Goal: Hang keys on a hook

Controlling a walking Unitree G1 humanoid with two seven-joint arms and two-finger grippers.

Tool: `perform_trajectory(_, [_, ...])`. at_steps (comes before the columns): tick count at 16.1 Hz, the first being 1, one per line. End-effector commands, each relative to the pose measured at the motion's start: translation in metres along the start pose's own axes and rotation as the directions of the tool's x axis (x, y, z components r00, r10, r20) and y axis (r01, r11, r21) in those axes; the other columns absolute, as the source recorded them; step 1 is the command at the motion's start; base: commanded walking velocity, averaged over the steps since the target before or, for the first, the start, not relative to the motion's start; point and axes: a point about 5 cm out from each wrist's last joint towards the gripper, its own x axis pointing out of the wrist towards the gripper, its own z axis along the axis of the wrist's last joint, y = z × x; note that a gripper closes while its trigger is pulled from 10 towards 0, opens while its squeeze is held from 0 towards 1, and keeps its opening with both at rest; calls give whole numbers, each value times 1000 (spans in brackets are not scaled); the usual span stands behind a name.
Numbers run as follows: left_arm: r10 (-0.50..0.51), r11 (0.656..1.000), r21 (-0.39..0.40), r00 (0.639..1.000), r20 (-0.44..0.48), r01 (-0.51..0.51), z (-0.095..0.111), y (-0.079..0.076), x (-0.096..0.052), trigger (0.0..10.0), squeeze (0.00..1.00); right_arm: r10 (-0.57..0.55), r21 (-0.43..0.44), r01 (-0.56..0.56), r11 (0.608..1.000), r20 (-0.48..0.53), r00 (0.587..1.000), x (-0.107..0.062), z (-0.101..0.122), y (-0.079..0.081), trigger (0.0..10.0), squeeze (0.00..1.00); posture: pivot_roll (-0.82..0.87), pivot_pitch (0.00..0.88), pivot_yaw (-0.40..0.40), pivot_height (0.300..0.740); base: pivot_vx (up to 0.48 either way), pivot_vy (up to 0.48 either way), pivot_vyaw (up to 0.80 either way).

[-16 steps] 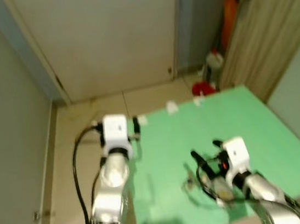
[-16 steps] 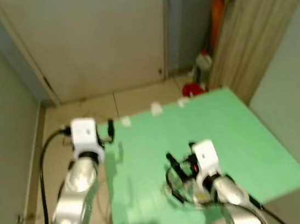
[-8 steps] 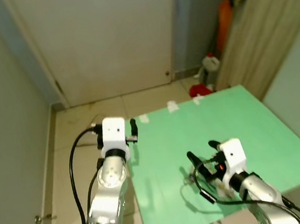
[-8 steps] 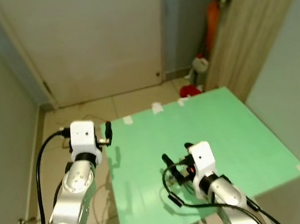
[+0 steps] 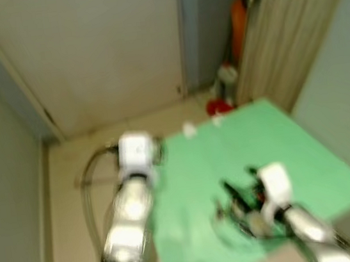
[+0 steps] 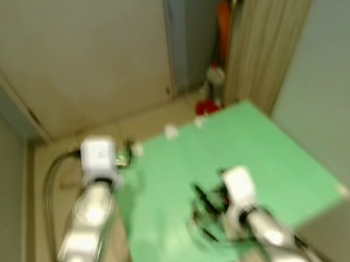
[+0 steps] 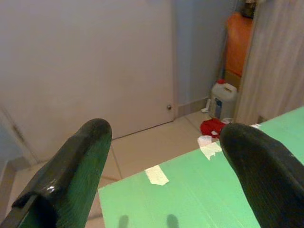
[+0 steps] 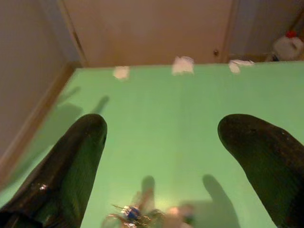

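1. Right now the right gripper (image 8: 161, 156) hovers well above the near part of a green table (image 5: 273, 137), its two black fingers (image 8: 61, 171) spread wide with nothing between them.
2. Just below and between those fingers, in the right wrist view, a bunch of keys (image 8: 133, 214) lies flat on the green top, with a blue bit among the metal; the fingers are well above the keys and apart from them.
3. From the head views, which are blurred, the keys (image 5: 221, 213) show as a small dark tangle just left of the right gripper (image 5: 241, 193).
4. Over at the table's far left corner, the left gripper (image 7: 166, 156) is held up with its fingers (image 7: 71, 166) also spread wide, holding nothing.
5. Strips of pale tape (image 7: 156, 175) lie on the far edge of the table.
6. Beyond the table stands a closed pale door (image 7: 85, 61) above a tiled floor (image 7: 152, 147).
7. To the far right, in the corner, a white jug with a red cap (image 7: 223, 99) stands on the floor; what it holds cannot be told.
8. Beside it a red thing (image 7: 212, 127) lies on the floor, and an orange thing (image 7: 240, 40) stands behind it, next to a wood-grain panel.
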Motion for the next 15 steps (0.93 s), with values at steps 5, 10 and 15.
perform_trajectory(5, [1, 1000, 25, 999, -38, 0, -7, 2, -3, 10000, 0, 18, 5, -18, 1000, 4, 1000, 1, 1, 7, 10000, 0, -214, 36, 46, 740, 0, 0, 0])
perform_trajectory(10, [-22, 999, 37, 999, -45, 23, -8, -3, -3, 10000, 0, 17, 5, -17, 1000, -6, 1000, -1, 0, 6, 10000, 0, -218, 36, 47, 740, 0, 0, 0])
perform_trajectory(15, [-35, 999, 36, 999, -13, 35, -3, -5, -4, 10000, 0, 19, 9, -19, 1000, -7, 1000, 0, -1, 8, 10000, 0, -218, 39, 53, 740, 160, -237, 0])
